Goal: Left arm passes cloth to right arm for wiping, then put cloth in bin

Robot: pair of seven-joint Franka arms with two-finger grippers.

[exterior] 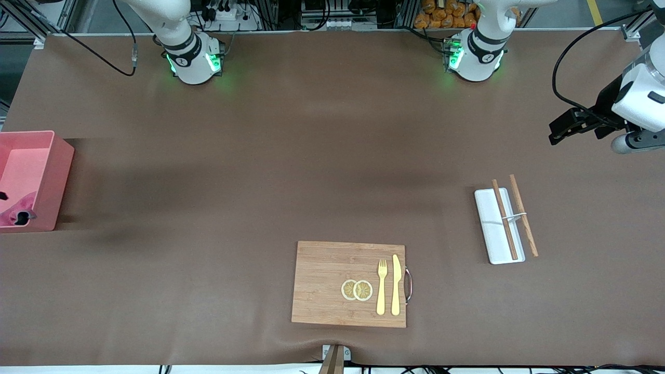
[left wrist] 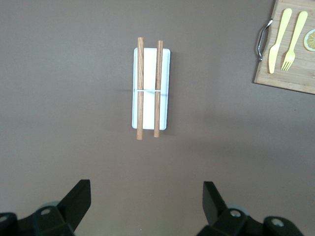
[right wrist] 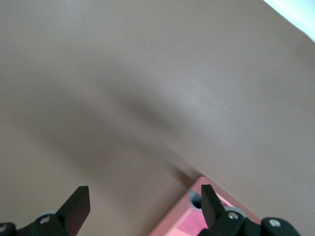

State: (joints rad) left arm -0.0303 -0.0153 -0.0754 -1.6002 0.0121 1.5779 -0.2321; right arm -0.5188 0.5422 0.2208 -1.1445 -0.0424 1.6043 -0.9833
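The raspberry-red cloth (exterior: 7, 218) lies bunched inside the pink bin (exterior: 54, 182) at the right arm's end of the table. Over it, at the front view's edge, only the dark tips of my right gripper (exterior: 11, 206) show. In the right wrist view that gripper (right wrist: 142, 199) is open with nothing between its fingers, and a corner of the bin (right wrist: 194, 214) lies by one fingertip. My left gripper (exterior: 558, 130) waits in the air at the left arm's end of the table. In the left wrist view it (left wrist: 146, 199) is open and empty above the table.
A wooden board (exterior: 322, 283) with two lemon slices (exterior: 357, 290), a yellow fork (exterior: 382, 285) and a knife (exterior: 396, 284) lies near the front camera. A white tray (exterior: 491, 228) with two wooden chopsticks (exterior: 505, 218) sits toward the left arm's end.
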